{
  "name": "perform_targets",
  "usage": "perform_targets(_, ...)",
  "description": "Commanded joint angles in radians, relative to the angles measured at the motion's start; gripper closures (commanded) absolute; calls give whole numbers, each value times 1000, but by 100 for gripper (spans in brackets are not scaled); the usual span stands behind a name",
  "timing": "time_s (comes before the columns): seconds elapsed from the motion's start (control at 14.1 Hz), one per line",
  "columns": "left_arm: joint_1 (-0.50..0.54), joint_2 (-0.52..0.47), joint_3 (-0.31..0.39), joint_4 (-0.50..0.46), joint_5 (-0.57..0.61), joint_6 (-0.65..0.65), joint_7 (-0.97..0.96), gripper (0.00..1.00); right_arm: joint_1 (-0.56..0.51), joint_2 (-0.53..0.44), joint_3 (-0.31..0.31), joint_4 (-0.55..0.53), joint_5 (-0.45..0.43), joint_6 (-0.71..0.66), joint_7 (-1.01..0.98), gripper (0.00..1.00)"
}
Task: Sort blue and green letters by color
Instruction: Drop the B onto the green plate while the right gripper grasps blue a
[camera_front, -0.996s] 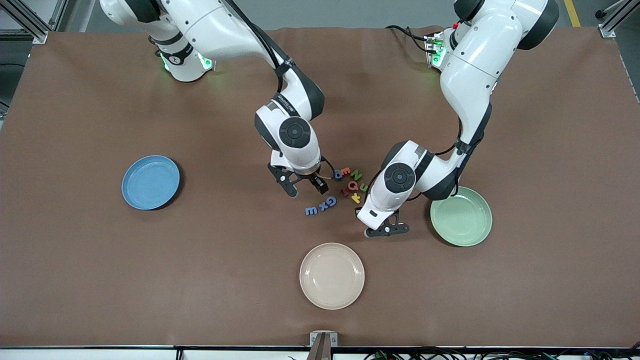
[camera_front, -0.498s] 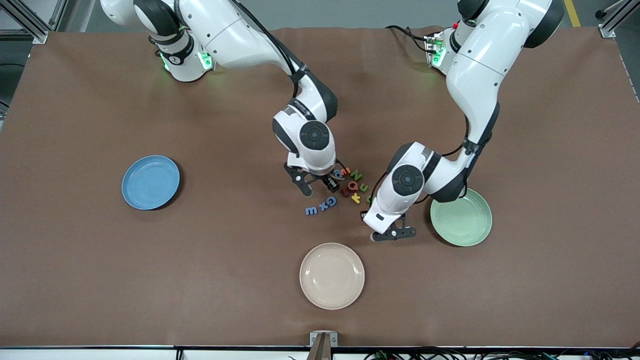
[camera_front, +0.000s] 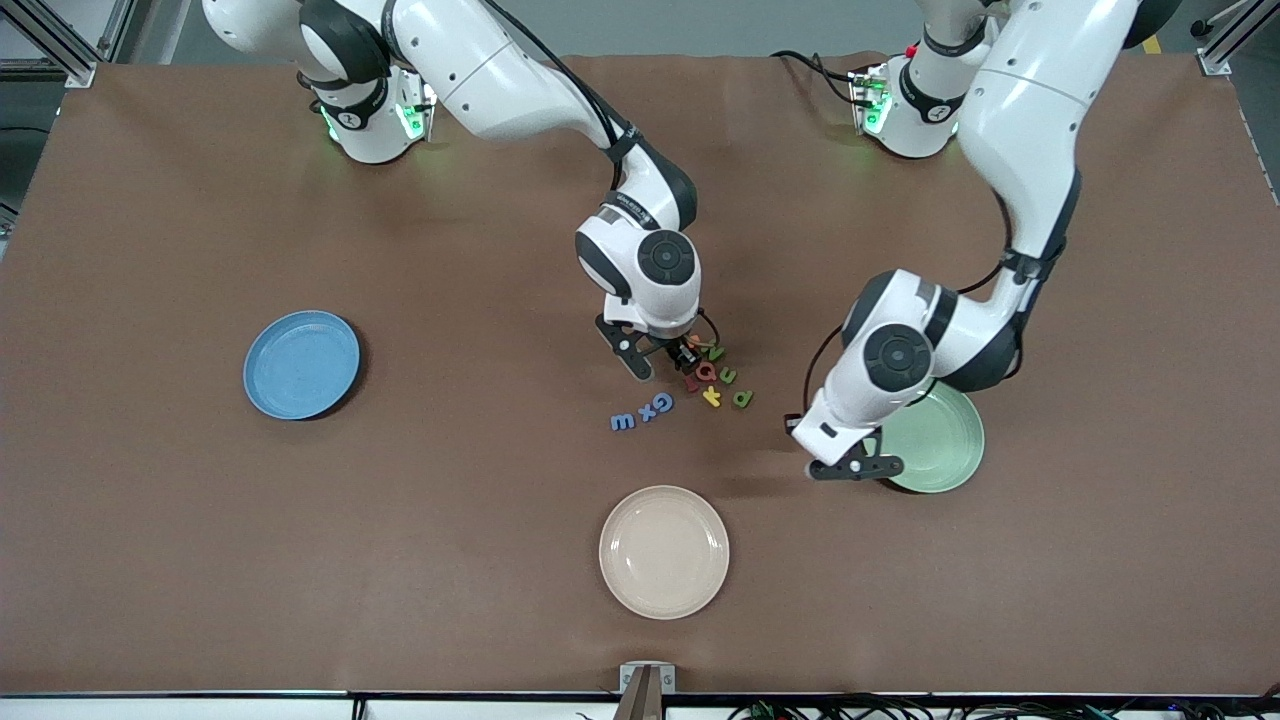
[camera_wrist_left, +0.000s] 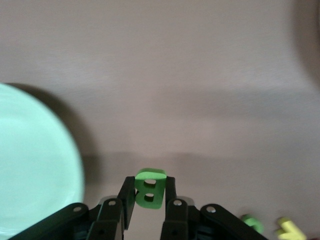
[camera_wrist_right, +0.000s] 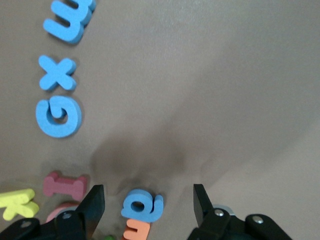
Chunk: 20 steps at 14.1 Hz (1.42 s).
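1. Front view: left claw (camera_front: 858, 468) is hanging beside the green plate (camera_front: 940, 440) rim; right claw (camera_front: 661, 362) is sitting low over the letter cluster (camera_front: 715, 380) mid-worktop (camera_front: 400, 520).
2. Left wrist view: claw is pinching a green letter B (camera_wrist_left: 150, 187) by its side edges; it is looking light and chunky.
3. Right wrist view: jaws are spreading wide, straddling a blue letter (camera_wrist_right: 142, 206); judging the side edges the surest hold.

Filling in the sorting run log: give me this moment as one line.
left tool: shut on green letter, beside green plate | right tool: open around blue letter | plates: bare
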Motion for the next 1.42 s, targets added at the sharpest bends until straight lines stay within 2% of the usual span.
perform_targets(0.0, 56, -90, -17, -111, 20, 0, 65, 81, 19, 21, -10, 30, -23, -16, 29, 21)
perform_targets(0.43, 175, -99, -19, -161, 20, 0, 217, 81, 32, 38, -10, 28, -47, -14, 51, 22)
perform_targets(0.64, 219, -87, -17, -161, 20, 0, 276, 81, 32, 38, -10, 28, -47, -14, 51, 32)
perform_targets(0.78, 230, -72, -17, -158, 21, 10, 283, 81, 31, 38, -10, 28, -47, -13, 51, 43)
perform_targets(1.14, 245, -45, -17, -155, 44, 25, 283, 81, 31, 38, -10, 28, -53, -11, 48, 85)
perform_targets(1.28, 245, -45, -17, -155, 46, 28, 283, 79, 22, 37, -10, 28, -73, -16, 35, 95)
perform_targets(1.35, 245, -42, -17, -157, 46, 28, 283, 76, 14, 31, -10, 28, -80, -19, 23, 97)
